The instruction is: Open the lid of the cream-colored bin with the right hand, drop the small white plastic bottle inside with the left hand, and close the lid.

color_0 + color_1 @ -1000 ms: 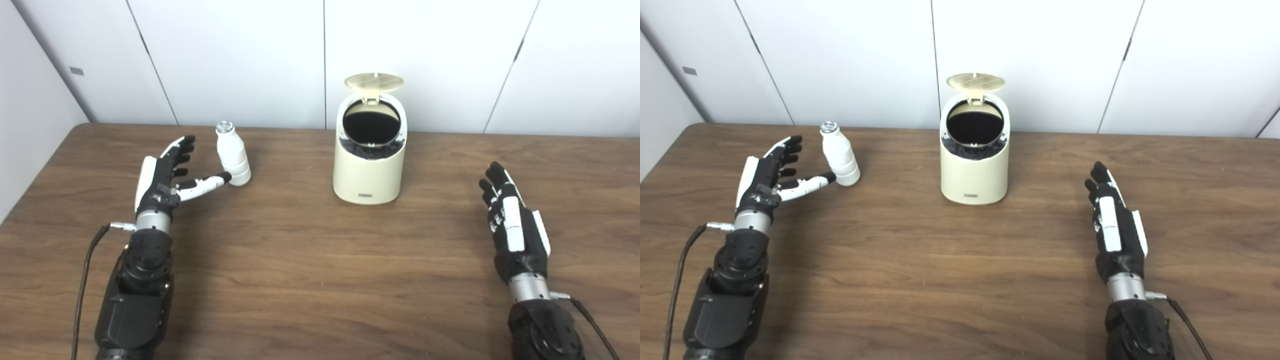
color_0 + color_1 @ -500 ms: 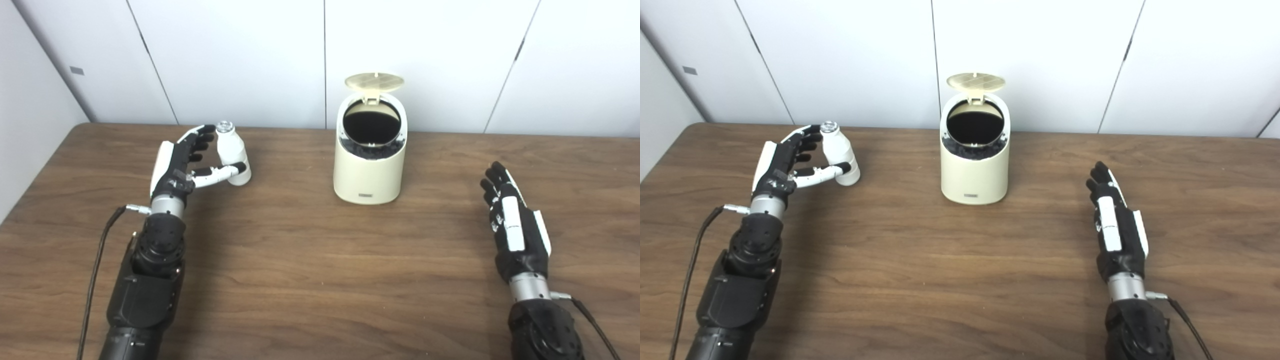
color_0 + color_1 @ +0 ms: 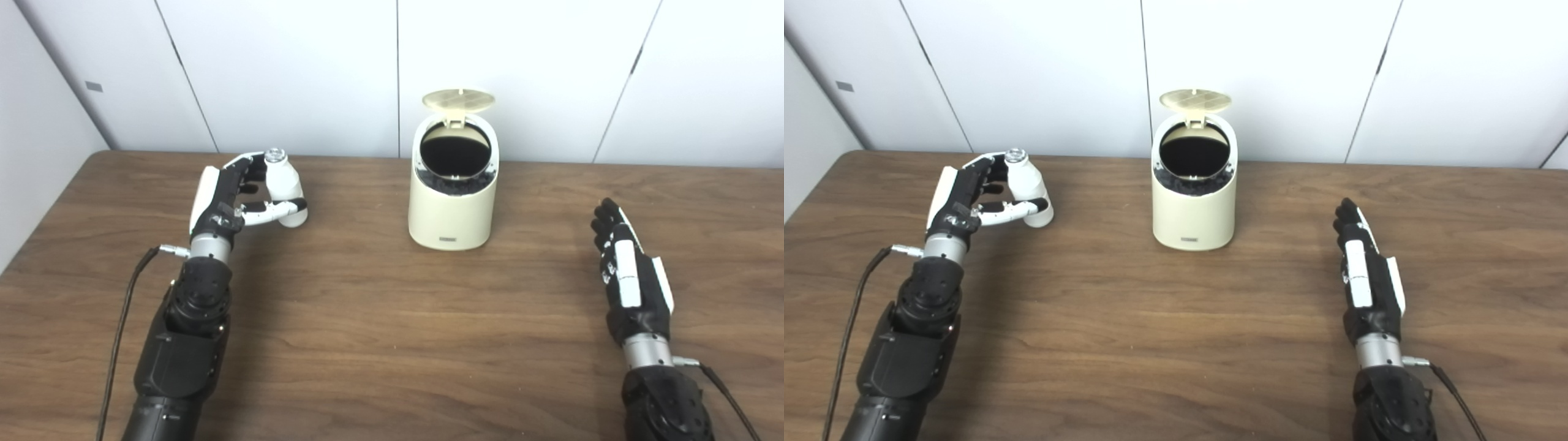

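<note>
while the lid stands up: the cream-colored bin (image 3: 452,202) sits at the back middle of the table (image 3: 380,343) with its round lid (image 3: 459,100) hinged upright behind the dark mouth, so the opening step looks done and the way in from above is free.
bottle: the small white plastic bottle (image 3: 283,187) stands upright on the table, well to the left of the bin, cap up.
left hand: the left hand (image 3: 228,199) is wrapped around the bottle from its left side, fingers (image 3: 250,173) curled near the neck and the thumb laid across the lower body in front; whether it is truly clamped or only touching, i cannot tell, since the bottle is not lifted off the table.
why this hold: a side wrap keeps the bottle upright and leaves its base clear, which should suit carrying it over the rim.
right hand: the right hand (image 3: 631,275) is held up above the table, well right of the bin, fingers straight and holding nothing; likely parked near enough to reach the lid for closing.
step in hand: securing the bottle, judged from the contact.
</note>
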